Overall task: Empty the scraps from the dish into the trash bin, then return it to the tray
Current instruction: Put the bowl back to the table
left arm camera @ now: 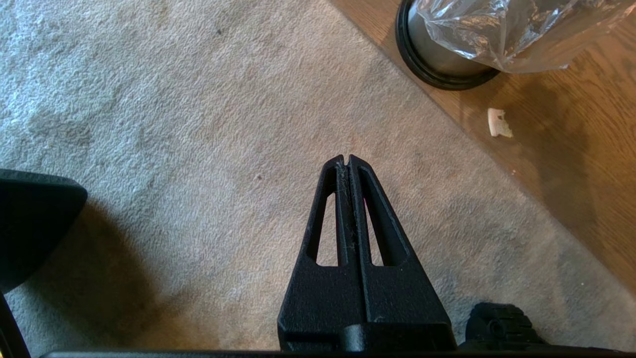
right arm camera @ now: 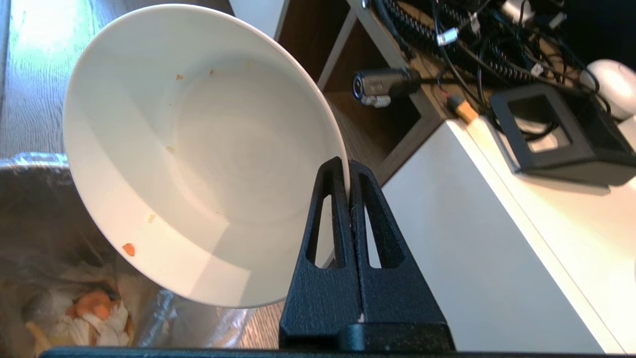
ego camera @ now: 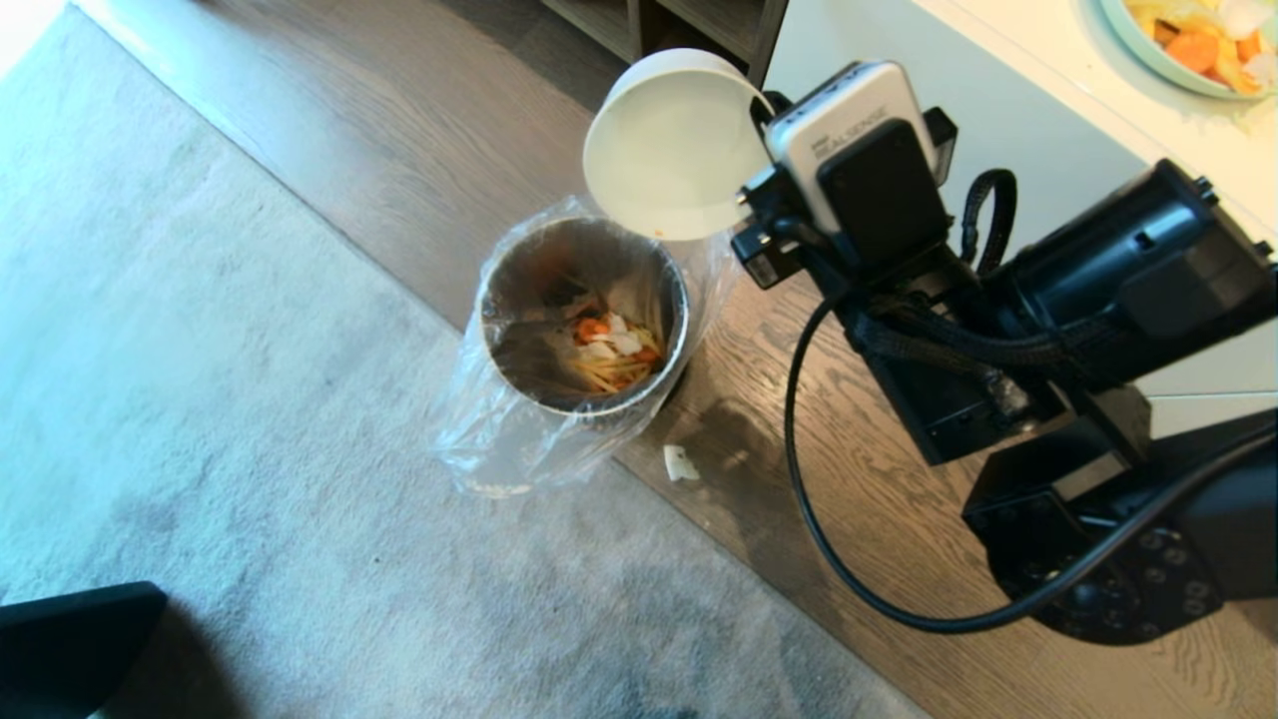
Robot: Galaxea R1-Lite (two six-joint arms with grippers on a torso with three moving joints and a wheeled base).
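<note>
Right wrist view: right gripper [right arm camera: 346, 171] pinches the tipped dish's [right arm camera: 198, 149] rim above the trash bin [right arm camera: 30, 209].

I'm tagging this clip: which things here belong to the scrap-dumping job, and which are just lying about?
Part of the job:
- dish, tipped, gripped at its rim by the right gripper
- scraps in the trash bin

Just lying about:
- white bit on the floor
- green plate with food
- left gripper, idle over carpet

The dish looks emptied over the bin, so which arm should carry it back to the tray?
Right. The right gripper is shut on the dish rim, tilted above the trash bin. The left gripper hangs shut and empty over the carpet.
</note>
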